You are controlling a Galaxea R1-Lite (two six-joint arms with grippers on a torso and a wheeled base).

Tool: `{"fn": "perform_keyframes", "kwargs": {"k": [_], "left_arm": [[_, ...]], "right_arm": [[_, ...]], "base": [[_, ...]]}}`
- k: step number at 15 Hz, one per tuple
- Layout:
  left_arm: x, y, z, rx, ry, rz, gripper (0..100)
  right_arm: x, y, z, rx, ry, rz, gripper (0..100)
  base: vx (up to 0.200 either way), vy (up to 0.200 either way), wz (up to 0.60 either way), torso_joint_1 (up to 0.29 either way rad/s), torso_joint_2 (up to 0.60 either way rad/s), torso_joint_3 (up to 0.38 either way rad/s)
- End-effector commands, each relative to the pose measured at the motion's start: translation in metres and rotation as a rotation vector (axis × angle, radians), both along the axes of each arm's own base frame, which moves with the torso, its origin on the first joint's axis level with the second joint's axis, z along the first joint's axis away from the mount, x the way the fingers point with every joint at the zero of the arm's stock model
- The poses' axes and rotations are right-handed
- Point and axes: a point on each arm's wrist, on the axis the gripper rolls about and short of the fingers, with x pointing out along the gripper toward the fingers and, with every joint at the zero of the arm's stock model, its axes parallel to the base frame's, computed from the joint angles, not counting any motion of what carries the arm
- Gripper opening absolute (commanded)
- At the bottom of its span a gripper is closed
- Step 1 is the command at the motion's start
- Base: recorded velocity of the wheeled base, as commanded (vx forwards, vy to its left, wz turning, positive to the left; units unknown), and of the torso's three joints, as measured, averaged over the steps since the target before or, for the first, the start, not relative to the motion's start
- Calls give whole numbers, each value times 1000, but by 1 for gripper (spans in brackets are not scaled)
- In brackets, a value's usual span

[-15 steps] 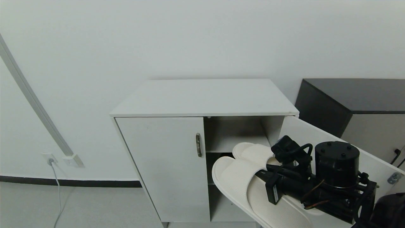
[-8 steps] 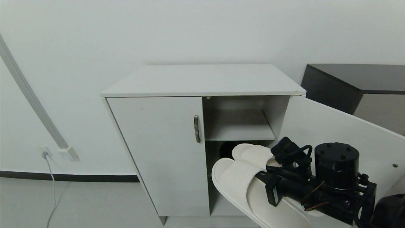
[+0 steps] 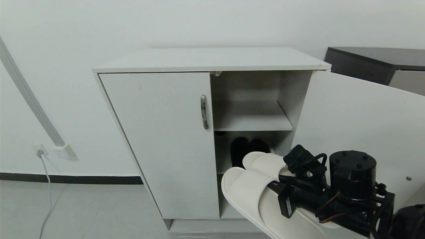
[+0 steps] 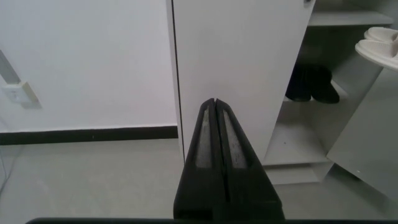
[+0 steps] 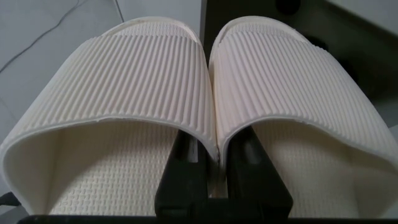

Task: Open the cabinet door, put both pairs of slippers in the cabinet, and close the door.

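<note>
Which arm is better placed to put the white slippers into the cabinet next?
Right. Its jaws are shut on the white slippers in front of the open side of the cabinet, where black slippers sit on a shelf. The left arm's jaws are shut, empty, facing the closed door.

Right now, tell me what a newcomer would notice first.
The white slippers stand out, pinched side by side in the right gripper before the cabinet. Its right door hangs open, and black slippers sit inside, halfway down.

Head and left wrist cameras both face the cabinet.
</note>
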Motion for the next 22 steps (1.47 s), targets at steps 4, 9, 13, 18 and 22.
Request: {"fn": "perform_keyframes", "kwargs": {"k": [4,9,13,18,22], "left_arm": [[0,0,0,0,0,0,0],[0,0,0,0,1,0,0],[0,0,0,0,1,0,0],[0,0,0,0,0,0,0],[0,0,0,0,1,0,0]], "right_arm": [[-1,0,-1,-2,2,1,0],[-1,0,0,6,-8,1,0],[-2,-1,-1,8,-12,1,0],[-2,1,-3,2,-5,9,0],[-3,9,-4,5,-6,25,0]], "base": [[0,0,0,-15,342,316],[0,0,0,0,5,16],[0,0,0,-3,95,66],[0,0,-240,0,0,9],[0,0,0,0,0,0]]}}
